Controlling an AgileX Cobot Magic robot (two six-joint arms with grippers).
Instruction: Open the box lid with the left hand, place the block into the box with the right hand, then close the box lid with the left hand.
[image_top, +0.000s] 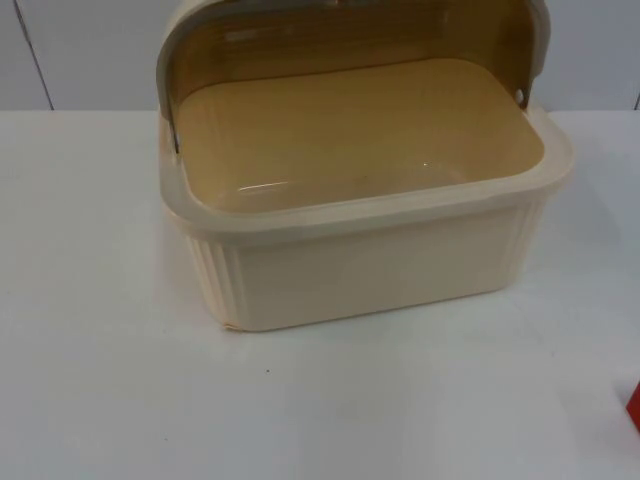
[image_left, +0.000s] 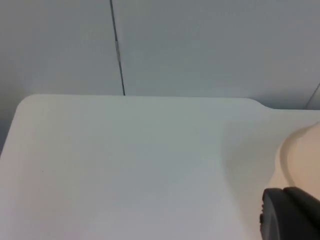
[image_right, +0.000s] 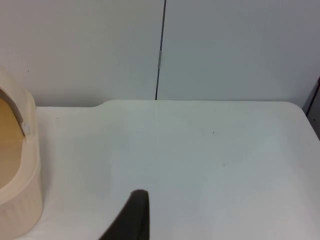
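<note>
White counter (image_top: 120, 380) runs back to a grey partition wall (image_right: 240, 50). At the counter's far edge sits the cream box (image_top: 370, 265), its lid (image_top: 350, 35) swung up and back. A red block (image_top: 634, 405) lies near the right edge. The left end effector is together; whether the right one is apart or together cannot be told.

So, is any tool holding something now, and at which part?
Nothing appears held. The box stands free with its lid open; the left tool's fingers are shut, but only one fingertip of the right tool is visible, so its fingers' state cannot be told.

Box (image_top: 370, 265) on table (image_top: 110, 390), lid (image_top: 350, 40) behind.
</note>
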